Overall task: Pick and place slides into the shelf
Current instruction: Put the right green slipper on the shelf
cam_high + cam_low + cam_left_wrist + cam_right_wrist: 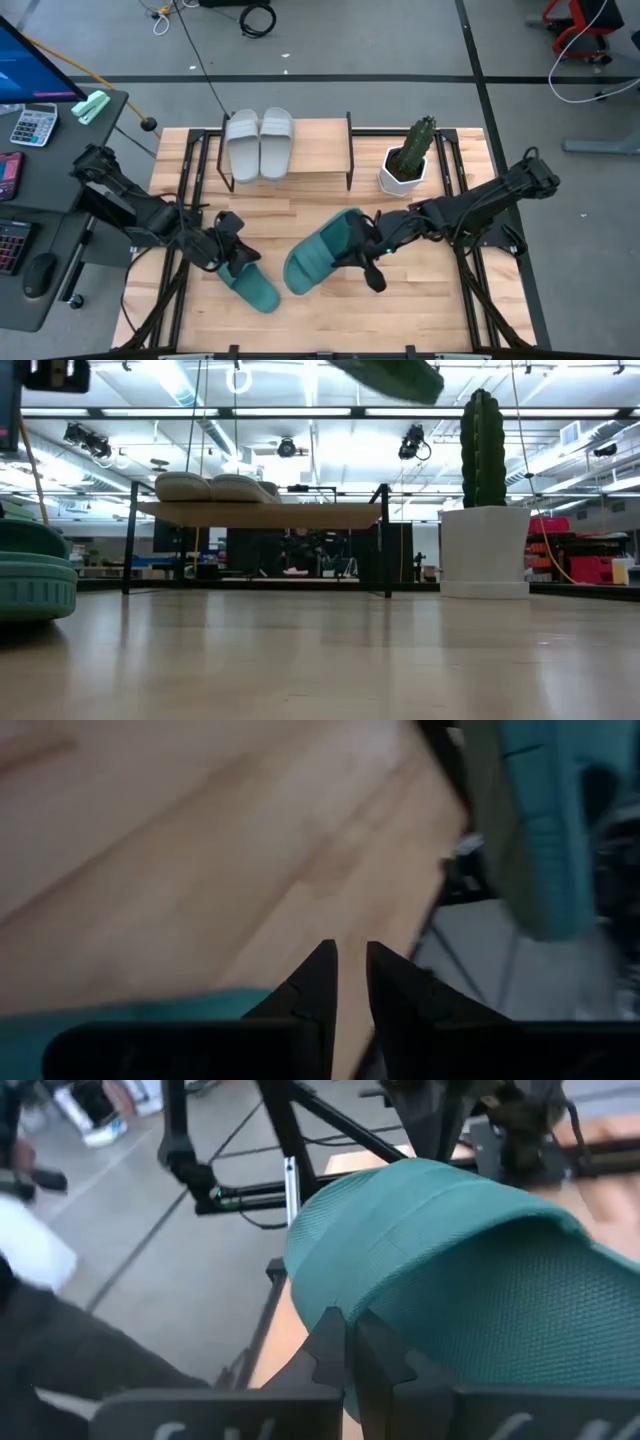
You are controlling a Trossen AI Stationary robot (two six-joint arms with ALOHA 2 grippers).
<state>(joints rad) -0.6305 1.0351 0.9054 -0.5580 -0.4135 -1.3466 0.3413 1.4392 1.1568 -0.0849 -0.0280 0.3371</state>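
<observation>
Grey workshop floor surrounds the slatted light-wood table (pixel 320 215), and on its far side stands the low shelf (pixel 310 150) with a pale wooden board top and thin black metal legs. Two pale grey-white rubber slides (pixel 259 143) lie side by side on the left part of that board, touching each other. Just right of the shelf sits a white pot with a tall green cactus (pixel 410 158).

Over to the arms now! The right arm reaches in from the right, and the right gripper (pixel 348 1342) has its fingers pinched together on the edge of the strap of a teal green rubber slide (pixel 322 252), lifted and tilted above the table's middle; the low view catches its underside up near the ceiling lights. The left arm comes from the left, and the left gripper (pixel 350 975) shows its fingers a narrow slit apart, clamping nothing, high above the second teal green slide (pixel 256 285), which lies on the near-left of the table, well apart from the shelf.
</observation>
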